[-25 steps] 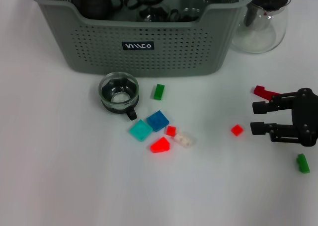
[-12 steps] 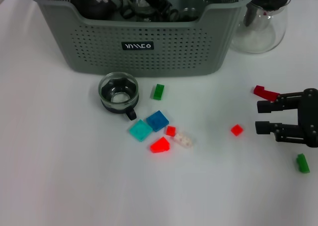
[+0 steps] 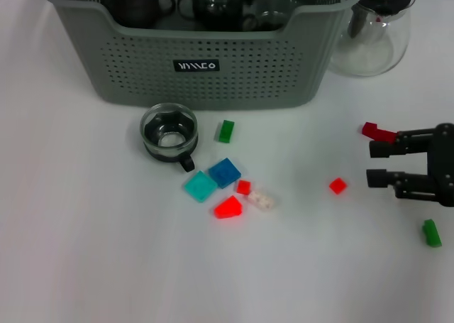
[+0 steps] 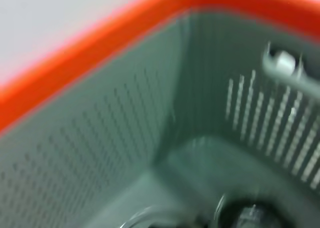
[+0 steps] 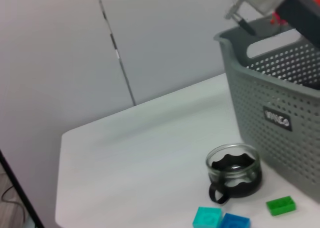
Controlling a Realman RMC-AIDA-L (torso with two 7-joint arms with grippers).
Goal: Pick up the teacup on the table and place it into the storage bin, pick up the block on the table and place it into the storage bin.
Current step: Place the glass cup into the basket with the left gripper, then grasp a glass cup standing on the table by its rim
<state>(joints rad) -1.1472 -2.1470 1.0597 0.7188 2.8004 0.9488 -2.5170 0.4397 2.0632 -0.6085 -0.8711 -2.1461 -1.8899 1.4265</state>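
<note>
1. R pincer [image 3: 377, 164] sat low over the counter [image 3: 85, 252] near its right edge, two black fingers [image 3: 386, 149] level, pointing toward the counter's middle, spread apart w/ nothing between them.
2. L arm: part of it showed only in the right wrist view, above the storage bin [image 3: 206, 53], a green light on it. L pincer not seen; can't tell if released or clenched.
3. Teacup [image 3: 169, 133]: one, glass w/ dark base and handle, upright on the counter just in front of the bin's front wall, outside it.
4. Blocks on the counter, nine: 2 green (one [image 3: 226, 130] beside the cup, one [image 3: 432, 233] near the right edge), 4 red (wedge [image 3: 229, 207], small one [image 3: 244, 187], small one [image 3: 338, 186] near the R fingertips, long one [image 3: 379, 132] just behind the upper finger), 1 blue [image 3: 225, 172], 1 teal [image 3: 201, 186], 1 whitish [image 3: 262, 199].
5. Bin stood at the counter's far edge, dark cups inside; a glass jug [image 3: 376, 25] at its right.
6. Left wrist view showed the bin's inside walls [image 4: 100, 138]; right wrist view showed the wall behind the counter, the cup [image 5: 234, 169] and bin label [image 5: 277, 119].
</note>
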